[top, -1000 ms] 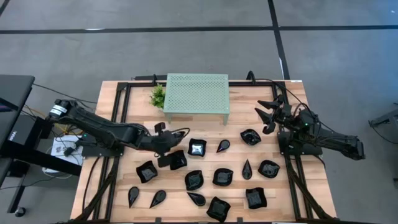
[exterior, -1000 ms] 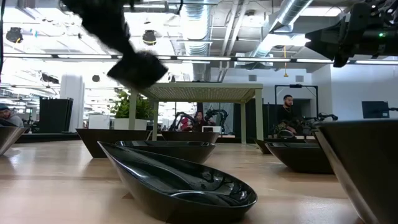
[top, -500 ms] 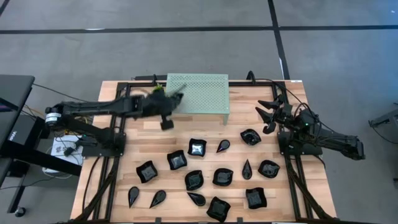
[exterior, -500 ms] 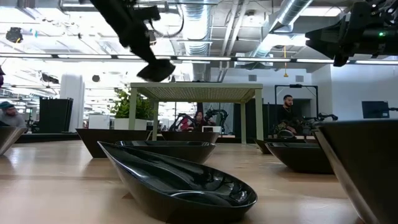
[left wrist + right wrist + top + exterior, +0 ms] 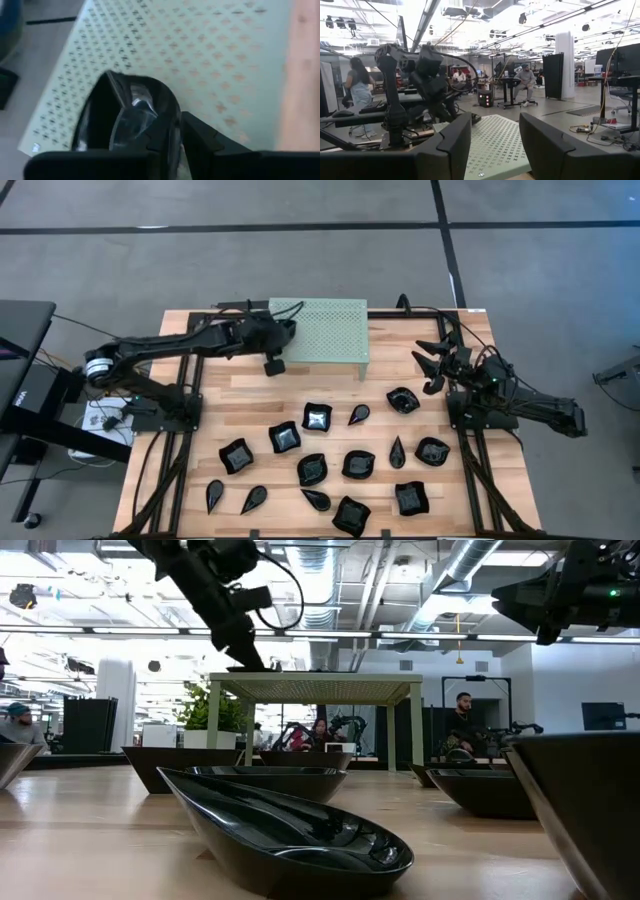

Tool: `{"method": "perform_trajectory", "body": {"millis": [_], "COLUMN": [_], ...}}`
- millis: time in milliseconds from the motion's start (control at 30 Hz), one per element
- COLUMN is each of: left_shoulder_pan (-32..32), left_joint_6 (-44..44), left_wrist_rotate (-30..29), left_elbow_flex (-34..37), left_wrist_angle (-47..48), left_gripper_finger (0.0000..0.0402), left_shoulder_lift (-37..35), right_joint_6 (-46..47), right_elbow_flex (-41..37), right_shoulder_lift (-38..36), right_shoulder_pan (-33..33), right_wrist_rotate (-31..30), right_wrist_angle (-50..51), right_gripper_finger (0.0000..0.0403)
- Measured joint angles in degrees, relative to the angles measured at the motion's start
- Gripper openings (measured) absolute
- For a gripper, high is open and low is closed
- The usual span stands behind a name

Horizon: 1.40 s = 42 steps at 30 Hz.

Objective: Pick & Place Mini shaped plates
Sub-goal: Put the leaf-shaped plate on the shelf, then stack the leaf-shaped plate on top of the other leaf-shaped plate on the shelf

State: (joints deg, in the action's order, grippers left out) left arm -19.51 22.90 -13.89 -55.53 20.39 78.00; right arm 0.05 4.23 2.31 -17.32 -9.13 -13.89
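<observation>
My left gripper is raised over the near-left corner of the mint-green perforated stand, shut on one small glossy black plate. In the high view that plate shows as a small dark rounded shape at the gripper's tip. Several more black mini plates rest flat on their bases on the near half of the wooden table. My right gripper waits open above the table's right side, beside a plate; its fingers stand apart in its wrist view. My left gripper pinches the black plate by its rim, one finger on the hollow inner face and the other on the outer side. The fingers come from above, pointing down. The plate is down on the stand's top, lying about flat.
A small green plant stands at the stand's left end. Black frame rails run along both table sides. In the low view a plate lies close to the camera. People show in the room behind.
My left gripper has risen from among the plates on the table's left-middle part and swung toward the far edge, carrying the black plate, then shifted slightly right to the stand's near-left corner. The plate is now down on the stand's top.
</observation>
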Motion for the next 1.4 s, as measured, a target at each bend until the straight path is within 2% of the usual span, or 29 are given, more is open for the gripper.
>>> {"method": "perform_trajectory", "body": {"millis": [167,333,433,533,667,733,833,1000,1100,1167,1267,1400], "left_shoulder_pan": [1.93,6.34,9.30,12.19,15.62,17.60,20.61,24.30,25.75,26.20,26.32,26.30], "left_joint_6": [2.16,2.18,1.26,-3.72,-9.76,-11.34,-12.48,-14.59,-16.17,-16.08,-16.00,-15.96], "left_wrist_rotate": [-5.43,-6.17,-5.54,3.08,17.88,20.46,20.84,20.83,20.83,20.88,20.81,20.50], "left_elbow_flex": [0.00,0.02,0.02,0.02,0.02,0.10,2.88,8.46,9.92,10.04,10.08,10.08], "left_wrist_angle": [-1.84,-2.20,-2.21,-2.22,-2.33,-2.35,-4.72,-7.42,-7.27,-7.44,-7.47,-7.64], "left_gripper_finger": [0.0086,0.0102,0.0107,0.0107,0.0102,0.0098,0.0095,0.0092,0.0092,0.0092,0.0092,0.0092], "left_shoulder_lift": [-0.11,-4.59,-7.88,-10.80,-12.46,-12.42,-12.44,-12.33,-12.33,-12.37,-12.37,-12.37], "right_joint_6": [0.00,0.00,0.00,0.00,-0.30,-0.60,0.30,5.00,8.29,13.04,23.52,35.54], "right_elbow_flex": [0.00,0.00,-0.01,-0.04,0.22,1.64,5.64,16.27,22.03,26.16,31.48,34.60], "right_shoulder_lift": [0.00,0.00,0.73,2.37,8.02,12.38,21.01,36.11,44.12,48.40,54.23,60.79], "right_shoulder_pan": [0.00,0.28,1.54,3.77,7.91,9.96,13.39,19.92,23.05,24.23,25.23,27.18], "right_wrist_rotate": [0.00,0.19,5.02,11.33,11.04,9.16,5.71,0.65,-3.68,-6.36,-6.83,-5.88], "right_wrist_angle": [0.02,0.30,-0.18,-5.40,-8.65,-7.91,-5.46,9.63,22.17,31.91,47.44,57.07], "right_gripper_finger": [0.0160,0.0164,0.0174,0.0190,0.0209,0.0214,0.0216,0.0212,0.0207,0.0206,0.0206,0.0204]}}
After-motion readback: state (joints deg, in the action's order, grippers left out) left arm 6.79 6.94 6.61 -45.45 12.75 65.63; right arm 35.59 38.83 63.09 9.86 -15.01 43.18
